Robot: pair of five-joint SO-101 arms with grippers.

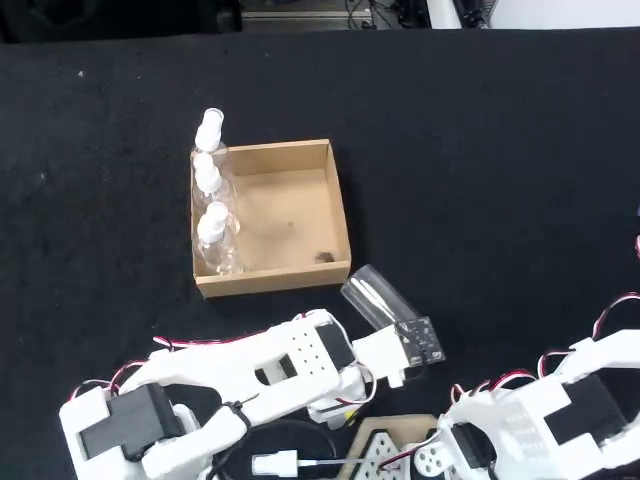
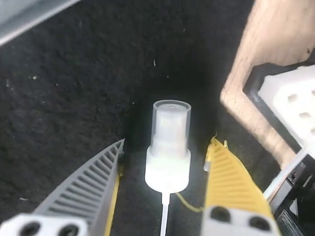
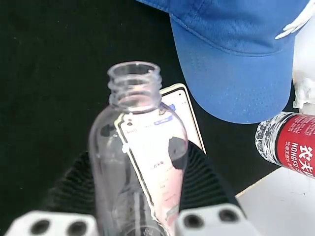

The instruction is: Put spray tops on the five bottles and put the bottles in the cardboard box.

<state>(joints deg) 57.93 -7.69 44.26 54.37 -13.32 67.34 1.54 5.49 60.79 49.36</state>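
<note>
- A clear bottle (image 1: 375,295) with no top on its threaded neck sits tilted at about 5 o'clock from the cardboard box (image 1: 338,215), just off the box's near corner.
- The right tool (image 3: 140,184) pinches another clear bottle by its body, one dark finger on each side, with the neck pointing away from the wrist.
- In the high view the left arm comes in from 8 o'clock and runs across toward 3 o'clock.
- A loose spray top (image 2: 168,152) lies on the black table (image 1: 480,150) at about 6 o'clock from the box, with its thin tube pointing toward 3 o'clock.
- The left tool (image 2: 167,143) is spread, with one finger on each side of another spray top and a gap on both sides, so it does not touch the top.
- Three bottles with tops (image 1: 213,228) stand in a row inside the box along its 9 o'clock wall.
- Behind the held bottle, the right wrist view shows a blue cap (image 3: 236,64) and a red-labelled bottle (image 3: 290,145) lying on its side.
</note>
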